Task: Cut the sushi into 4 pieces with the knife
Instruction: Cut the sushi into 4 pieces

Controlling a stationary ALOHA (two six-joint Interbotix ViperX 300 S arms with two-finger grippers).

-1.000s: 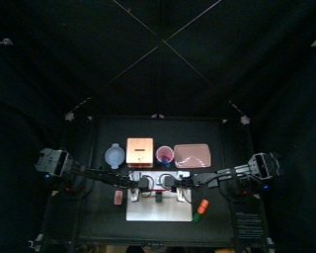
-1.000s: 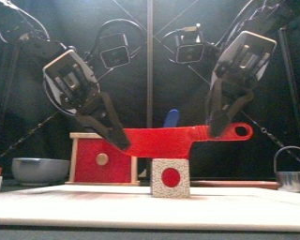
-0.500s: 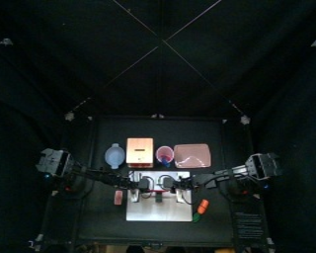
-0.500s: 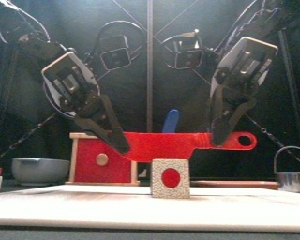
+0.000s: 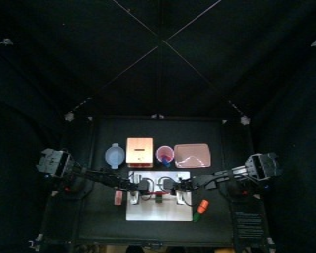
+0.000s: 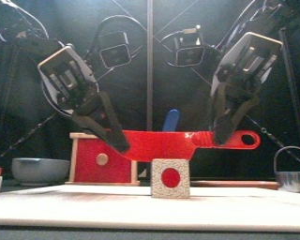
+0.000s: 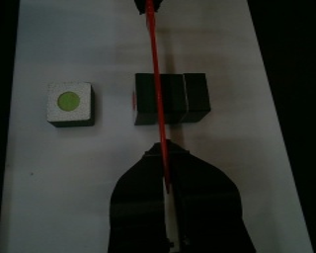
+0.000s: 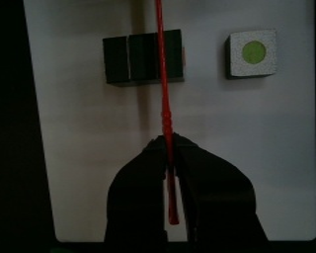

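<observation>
**Dim booth, bright board**

Top view is mostly black, curtain (image 5: 68,59) unlit; only the white board (image 5: 161,210) catches light. Front view has a pale glow behind and the knife (image 6: 178,142) stands out. Wrist views: board evenly bright, roll (image 7: 172,99) near black.

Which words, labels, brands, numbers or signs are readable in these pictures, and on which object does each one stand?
No readable text in any view.
The red knife is plain, with no brand or number.
The sushi piece has only a red round dot on its pale face, no letters.
The wooden box shows no print on its red front.
</observation>
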